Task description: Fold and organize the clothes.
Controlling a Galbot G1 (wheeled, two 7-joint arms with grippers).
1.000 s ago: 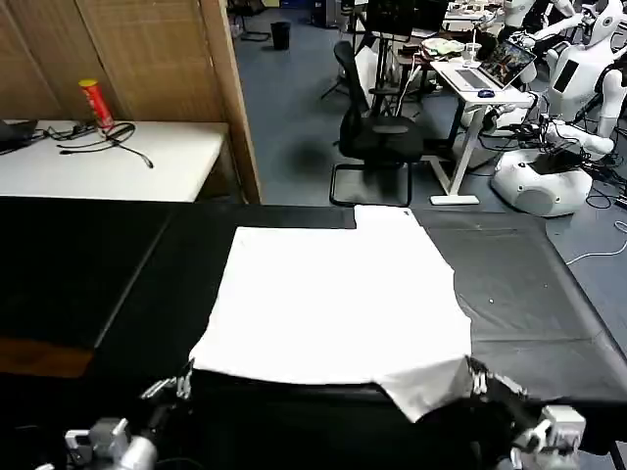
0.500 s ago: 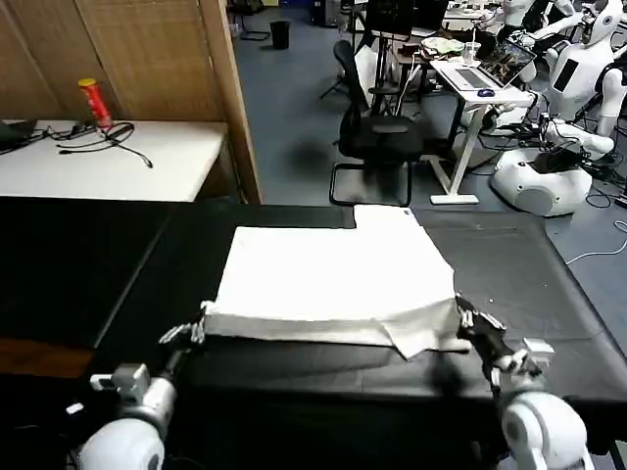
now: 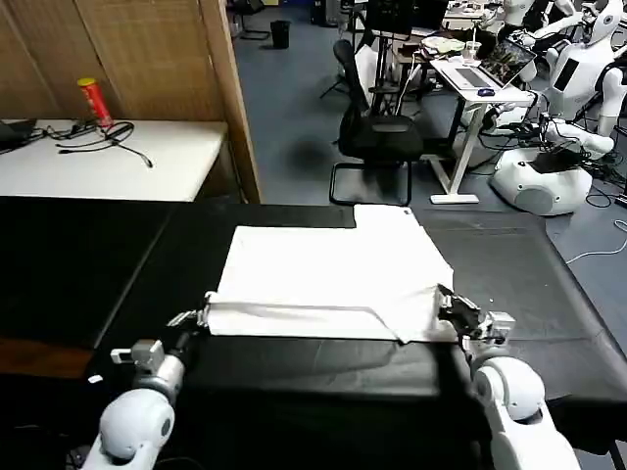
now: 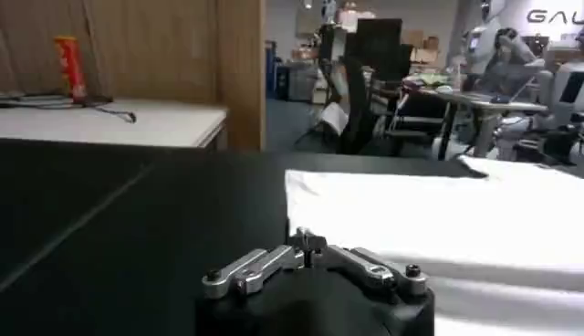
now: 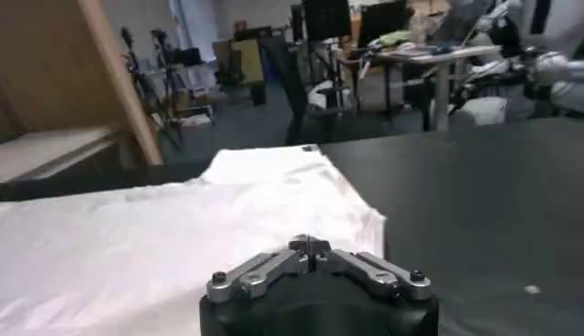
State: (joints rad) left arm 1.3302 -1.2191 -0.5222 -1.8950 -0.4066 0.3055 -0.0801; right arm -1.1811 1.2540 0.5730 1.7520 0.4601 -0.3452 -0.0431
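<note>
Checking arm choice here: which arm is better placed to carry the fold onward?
Neither alone, probably. The left end effector is open at the T-shirt's near-left corner, the right end effector its near-right corner, so both suit lifting the folded edge together.

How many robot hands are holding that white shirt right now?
0. The left hand is open at the T-shirt at its near left corner, and the right hand is open at its near right corner, both on the black table.
</note>
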